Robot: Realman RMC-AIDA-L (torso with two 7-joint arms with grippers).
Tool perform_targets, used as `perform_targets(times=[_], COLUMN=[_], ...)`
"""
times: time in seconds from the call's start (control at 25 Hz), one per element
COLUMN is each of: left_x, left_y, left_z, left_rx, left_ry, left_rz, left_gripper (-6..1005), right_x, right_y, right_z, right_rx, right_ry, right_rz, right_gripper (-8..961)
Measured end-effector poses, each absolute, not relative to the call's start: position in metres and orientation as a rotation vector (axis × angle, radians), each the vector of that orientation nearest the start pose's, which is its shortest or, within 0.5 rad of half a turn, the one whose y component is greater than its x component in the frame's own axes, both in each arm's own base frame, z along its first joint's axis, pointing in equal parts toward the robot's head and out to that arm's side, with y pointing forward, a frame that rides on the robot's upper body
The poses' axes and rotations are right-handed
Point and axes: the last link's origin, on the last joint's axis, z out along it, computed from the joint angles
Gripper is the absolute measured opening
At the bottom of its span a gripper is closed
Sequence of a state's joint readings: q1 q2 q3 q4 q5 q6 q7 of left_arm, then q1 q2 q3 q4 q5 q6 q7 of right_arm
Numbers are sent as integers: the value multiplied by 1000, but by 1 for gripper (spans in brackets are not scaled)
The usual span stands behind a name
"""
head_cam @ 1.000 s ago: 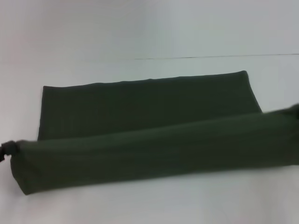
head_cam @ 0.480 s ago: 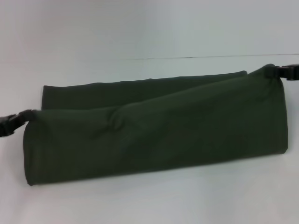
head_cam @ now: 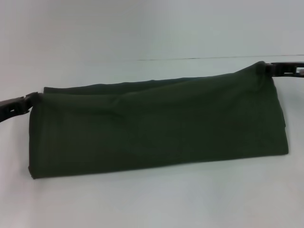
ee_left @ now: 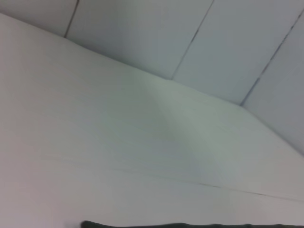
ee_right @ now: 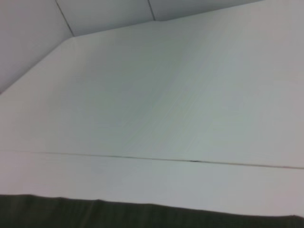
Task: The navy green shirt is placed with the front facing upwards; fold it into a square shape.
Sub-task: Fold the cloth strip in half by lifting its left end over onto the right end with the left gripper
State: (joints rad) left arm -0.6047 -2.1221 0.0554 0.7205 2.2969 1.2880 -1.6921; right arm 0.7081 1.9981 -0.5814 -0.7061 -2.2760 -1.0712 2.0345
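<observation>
Right now the navy green shirt (head_cam: 156,128) lies on the white table (head_cam: 152,204) as a long band, with its near half being carried over the far half. The left gripper (head_cam: 29,102) pinches one top corner and the right gripper (head_cam: 266,70) pinches the other, both shut tight on the cloth.

The right corner is higher and farther back than the left one. If they let go like this, I think the top edge could land crooked and the fold would not be neat. A soft bump shows in the middle of the cloth, and it may stay as a wrinkle. A corner could also slip out too soon.

Nothing else sits near the shirt, only a thin dark seam (head_cam: 213,58) across the table behind it. Nothing stands in the way.
</observation>
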Motion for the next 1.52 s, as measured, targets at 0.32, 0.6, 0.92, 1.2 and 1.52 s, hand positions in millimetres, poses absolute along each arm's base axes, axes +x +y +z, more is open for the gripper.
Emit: perform_targets(times=[0.32, 0.6, 0.92, 1.2, 1.52], left_x=[-324, -318, -316, -312, -306], left_y=[390, 409, 422, 429, 439], left_z=[35, 31, 26, 27, 28], left_rx=[-1925, -1861, -1812, -1780, -1740], left_ry=[-1196, -1169, -1140, -1109, -1098], left_rz=[-588, -548, -491, -493, -490], left_gripper=[23, 23, 23, 22, 59], right_x=[272, 263, 256, 253, 249], right_y=[452, 468, 475, 477, 483], right_z=[36, 23, 8, 6, 10], right_rx=[-2061, -2012, -1987, -1969, -1948], right_ry=[1108, 1066, 1040, 1029, 1011], right_rz=[376, 338, 324, 344, 350], right_gripper=[57, 56, 56, 55, 55])
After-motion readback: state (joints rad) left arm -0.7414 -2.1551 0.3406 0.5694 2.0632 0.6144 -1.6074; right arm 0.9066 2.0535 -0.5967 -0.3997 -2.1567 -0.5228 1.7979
